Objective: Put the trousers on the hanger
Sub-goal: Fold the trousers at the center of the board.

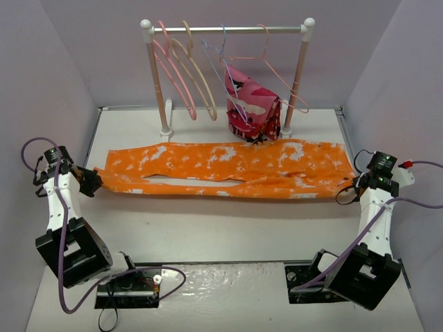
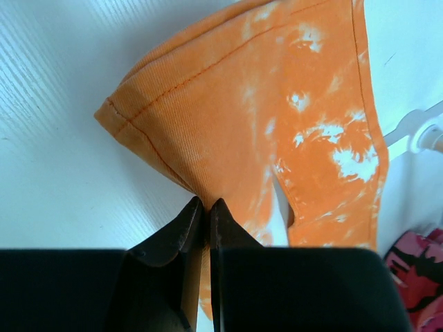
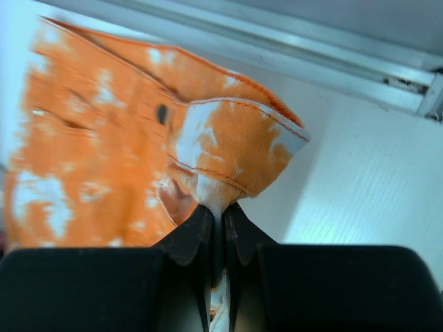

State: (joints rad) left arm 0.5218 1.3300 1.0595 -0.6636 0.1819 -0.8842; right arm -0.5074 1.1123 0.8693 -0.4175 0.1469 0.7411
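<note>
I'm watching the trousers (image 1: 228, 169) held stretched left to right over the table (image 1: 228, 228), with the hanger (image 1: 166, 69) hanging on the far rail. The left gripper (image 2: 206, 204) is pinching their left hem, and the right gripper (image 3: 220, 207) is clamping their right waist corner.

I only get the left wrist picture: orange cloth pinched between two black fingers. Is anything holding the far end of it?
Observer: Yes. The right gripper is shut on the waist end of the trousers, near the table's right edge.
Operator: So is the cloth up in the air?
Observer: Partly. From overhead it is held stretched out over the table, with the legs pointing towards the left gripper.
Operator: And where's the hanger it goes on?
Observer: The bright pink hanger hangs on the rail behind the trousers, untouched.
</note>
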